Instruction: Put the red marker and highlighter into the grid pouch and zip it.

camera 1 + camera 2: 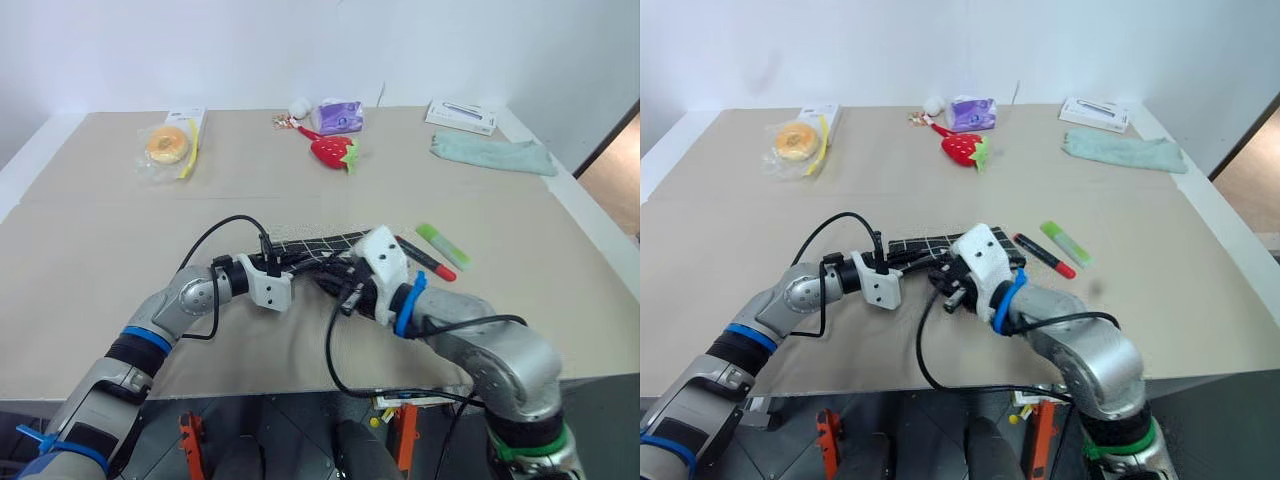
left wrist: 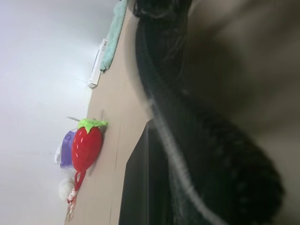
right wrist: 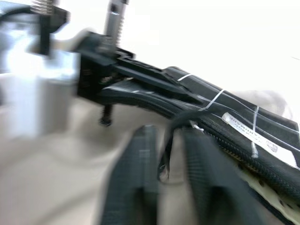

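Progress: early. Neither pen is in the pouch; loading and zipping are all still to do.

Left hand (image 1: 908, 262): fingers pressed together, pinching the near left end of the grid pouch (image 1: 930, 246), as the right wrist view shows. The pouch lies mid-desk, partly hidden by both wrists.

Right hand (image 3: 169, 180): fingers a little apart, with a thin dark cord or pull tab between them at the pouch's zipper edge. The view is blurred, so whether they grip it I cannot tell. The white label (image 3: 260, 141) faces up beside the zipper line. Judged from this, the step in hand is working the zipper to open the pouch mouth.

Just right of the pouch: the red marker (image 1: 1044, 255) flat on the desk (image 1: 740, 250), slanted, apart from the pouch. The highlighter (image 1: 1066, 243) lies just beside it, roughly parallel, not touching.

Room: bare desk left and right of the pouch. The near edge sits close under both forearms. Along the far edge, well apart: a bagged doughnut (image 1: 795, 142), a toy strawberry (image 1: 962, 149), a purple packet (image 1: 973, 113), a green cloth (image 1: 1124, 151) and a white box (image 1: 1098, 113). Both pens are within easy reach of the right hand.
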`<move>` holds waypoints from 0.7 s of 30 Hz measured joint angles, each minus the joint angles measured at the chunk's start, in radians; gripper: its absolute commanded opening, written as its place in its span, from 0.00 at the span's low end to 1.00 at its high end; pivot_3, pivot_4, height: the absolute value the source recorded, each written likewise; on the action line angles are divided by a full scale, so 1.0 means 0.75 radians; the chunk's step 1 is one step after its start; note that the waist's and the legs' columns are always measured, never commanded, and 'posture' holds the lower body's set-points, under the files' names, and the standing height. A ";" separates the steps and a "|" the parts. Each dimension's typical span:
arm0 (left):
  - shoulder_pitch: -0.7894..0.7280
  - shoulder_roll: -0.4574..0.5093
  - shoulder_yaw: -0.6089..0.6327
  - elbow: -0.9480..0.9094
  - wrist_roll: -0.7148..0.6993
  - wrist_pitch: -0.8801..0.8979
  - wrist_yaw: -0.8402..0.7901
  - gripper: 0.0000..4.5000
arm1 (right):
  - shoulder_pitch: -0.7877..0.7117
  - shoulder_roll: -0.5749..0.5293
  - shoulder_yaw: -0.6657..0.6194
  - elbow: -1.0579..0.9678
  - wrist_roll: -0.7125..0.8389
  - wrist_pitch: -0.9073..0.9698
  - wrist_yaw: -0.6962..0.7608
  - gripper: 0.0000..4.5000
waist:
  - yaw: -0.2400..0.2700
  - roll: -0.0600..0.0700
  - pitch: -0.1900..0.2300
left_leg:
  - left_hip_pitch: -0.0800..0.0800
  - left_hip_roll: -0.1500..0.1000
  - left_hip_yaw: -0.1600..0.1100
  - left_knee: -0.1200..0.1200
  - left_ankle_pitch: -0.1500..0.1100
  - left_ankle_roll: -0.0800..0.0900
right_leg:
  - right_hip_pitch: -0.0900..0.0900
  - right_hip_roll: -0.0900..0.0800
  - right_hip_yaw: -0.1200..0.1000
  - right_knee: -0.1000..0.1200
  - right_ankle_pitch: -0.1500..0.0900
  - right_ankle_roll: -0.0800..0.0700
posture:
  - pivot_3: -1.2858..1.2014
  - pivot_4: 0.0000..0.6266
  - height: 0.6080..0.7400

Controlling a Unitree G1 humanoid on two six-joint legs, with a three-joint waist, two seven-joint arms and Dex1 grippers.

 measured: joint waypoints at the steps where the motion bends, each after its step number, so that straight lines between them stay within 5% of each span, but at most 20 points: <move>1: 0.000 0.001 0.001 0.006 -0.005 0.001 -0.001 0.00 | 0.006 -0.030 -0.044 -0.012 0.027 0.002 0.023 0.68 | 0.001 0.000 0.000 | 0.000 0.000 0.000 0.000 0.000 0.000 | 0.000 0.000 0.000 0.000 0.000 0.000 | 0.52 0.24 1.00; 4: -0.002 0.002 0.008 0.035 -0.034 0.011 -0.013 0.00 | 0.012 -0.110 -0.177 -0.033 0.089 -0.006 0.079 0.99 | 0.000 0.000 0.000 | 0.000 0.000 0.000 0.000 0.000 0.000 | 0.000 0.000 0.000 0.000 0.000 0.000 | 0.52 0.24 1.00; 13: -0.028 0.040 0.044 0.111 -0.101 -0.011 -0.048 0.00 | 0.054 -0.362 -0.380 0.303 0.012 -0.036 0.080 0.99 | 0.005 -0.001 0.001 | 0.000 -0.001 0.001 0.000 0.000 0.000 | 0.001 -0.001 0.000 -0.001 0.000 0.000 | 0.52 0.24 1.00; 21: -0.028 0.047 0.047 0.127 -0.099 -0.029 -0.047 0.00 | 0.049 -0.407 -0.369 0.644 -0.048 -0.174 0.188 0.99 | 0.002 0.000 0.001 | 0.001 -0.001 0.001 0.000 -0.002 0.003 | 0.001 -0.001 0.001 -0.001 -0.001 0.000 | 0.52 0.24 1.00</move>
